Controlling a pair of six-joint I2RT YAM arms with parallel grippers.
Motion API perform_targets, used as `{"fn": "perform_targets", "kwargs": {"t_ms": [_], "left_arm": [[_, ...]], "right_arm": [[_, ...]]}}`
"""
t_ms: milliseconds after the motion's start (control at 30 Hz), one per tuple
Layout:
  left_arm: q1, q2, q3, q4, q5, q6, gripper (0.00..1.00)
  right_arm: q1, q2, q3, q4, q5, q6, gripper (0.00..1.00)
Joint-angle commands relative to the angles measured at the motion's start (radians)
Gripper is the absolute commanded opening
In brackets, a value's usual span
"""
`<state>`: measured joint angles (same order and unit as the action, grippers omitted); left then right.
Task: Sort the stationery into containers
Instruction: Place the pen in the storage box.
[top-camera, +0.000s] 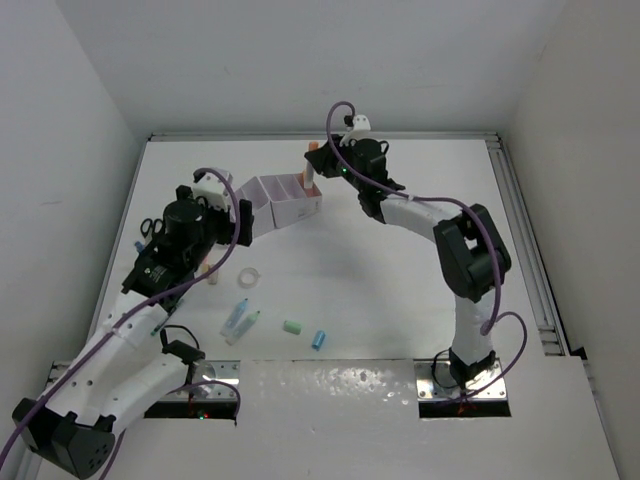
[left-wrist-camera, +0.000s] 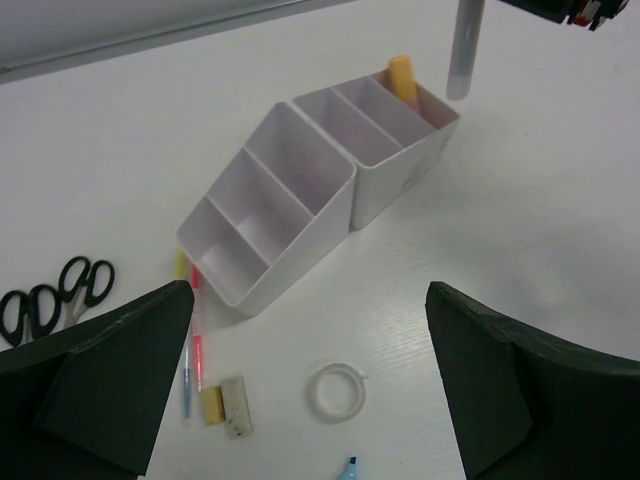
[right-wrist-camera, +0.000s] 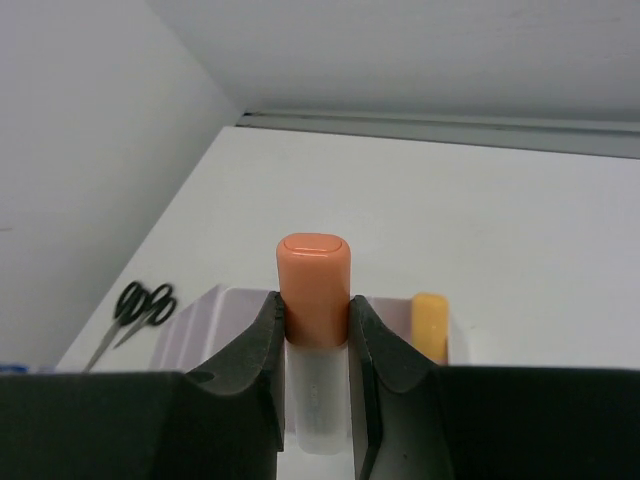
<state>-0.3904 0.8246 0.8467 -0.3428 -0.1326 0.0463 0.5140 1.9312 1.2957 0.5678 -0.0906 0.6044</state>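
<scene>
The right tool (right-wrist-camera: 315, 335) is closed narrowly on a pen (right-wrist-camera: 313, 270). Both fingers (right-wrist-camera: 262, 345) press the clear barrel just under its orange cap, and the pen stands upright. Directly below this tool sits the pale organiser (left-wrist-camera: 290, 190), a row of slanted open compartments on the desk (top-camera: 400, 290). The pen's lower end hangs clear of the organiser's rim, at the end compartment. Whether it is over that compartment or just past its corner cannot be told. A yellow stick (left-wrist-camera: 402, 78) stands in that end compartment, just to the right of the held pen as the right tool sees it.

The left tool (left-wrist-camera: 308, 330) is spread wide with nothing between its fingers (left-wrist-camera: 110, 390). The organiser lies ahead of it, its low end nearest. A clear tape ring (left-wrist-camera: 336, 390) lies on the desk between the fingers. Two thin pens (left-wrist-camera: 192, 345) lie side by side by the left finger, and black scissors (left-wrist-camera: 50, 295) lie further left. Near the arm bases, well apart from both tools, a green capsule (top-camera: 292, 327) and a blue capsule (top-camera: 319, 339) lie on the desk.
</scene>
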Motion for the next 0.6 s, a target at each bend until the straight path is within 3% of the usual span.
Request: {"fn": "perform_targets", "kwargs": {"t_ms": [0,267,567], "left_arm": [[0.013,-0.024,-0.023,-0.009,-0.113,0.027,1.00],[0.025,-0.016,-0.058,0.014,-0.110,0.041,1.00],[0.042,0.002,-0.077,0.044,-0.107,0.056,1.00]], "right_arm": [[-0.017,0.070,0.094,0.105,0.068,-0.028,0.00],[-0.035,0.232,0.232,0.090,0.049,-0.057,0.00],[-0.009,0.255,0.120,0.110,0.035,-0.064,0.00]]}}
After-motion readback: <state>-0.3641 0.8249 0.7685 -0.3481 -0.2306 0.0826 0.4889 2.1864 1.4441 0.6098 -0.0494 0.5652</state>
